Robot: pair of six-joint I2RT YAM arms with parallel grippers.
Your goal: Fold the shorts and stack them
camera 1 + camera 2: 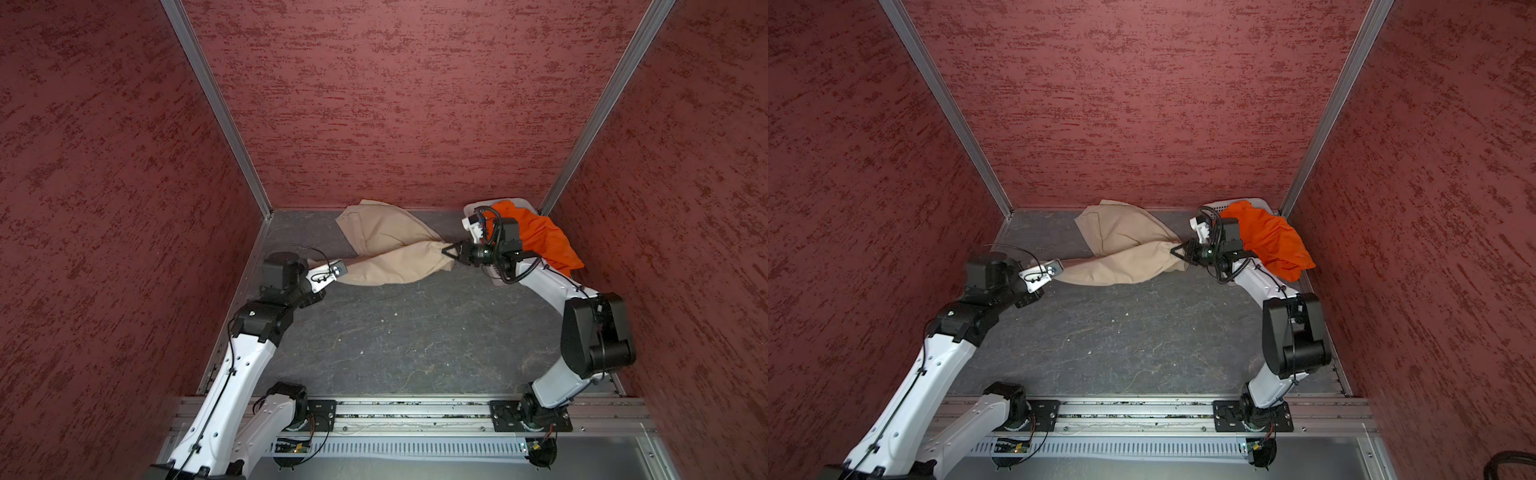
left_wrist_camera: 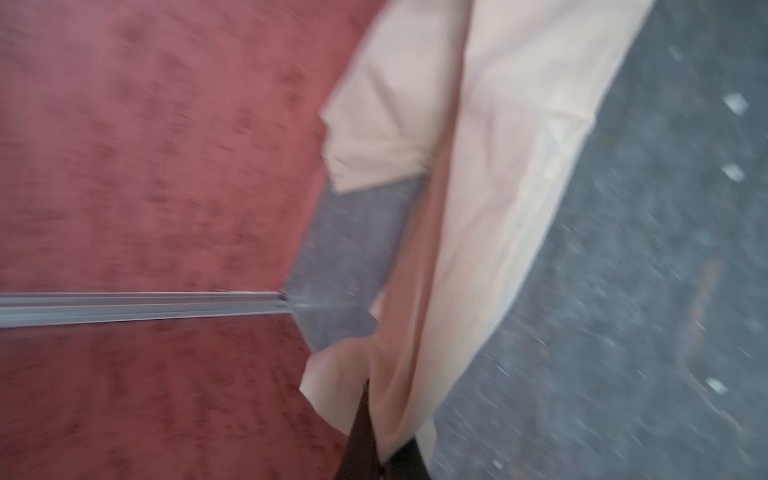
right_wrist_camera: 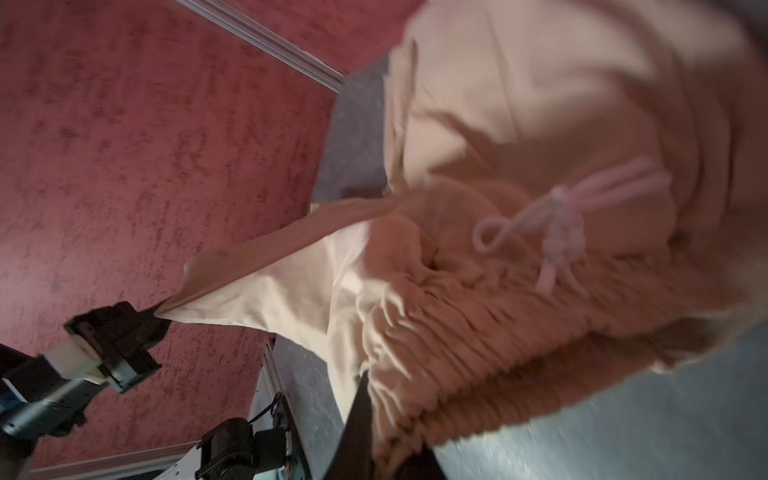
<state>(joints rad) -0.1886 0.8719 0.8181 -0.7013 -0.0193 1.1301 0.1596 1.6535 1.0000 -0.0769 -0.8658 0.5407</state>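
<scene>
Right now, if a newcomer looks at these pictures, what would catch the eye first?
The beige shorts come first, stretched and twisted across the far part of the table between the left gripper and the right gripper, both shut on the cloth. Next come the bright orange shorts, draped over the white basket in the far right corner.

No text, brand, number or sign legible in any view. The beige shorts (image 1: 386,245) and orange shorts (image 1: 540,241) show no readable mark; wrist views blurred.

mottled red walls (image 1: 395,104), aluminium corner posts (image 1: 216,108), dark grey marbled floor (image 1: 395,340)
</scene>
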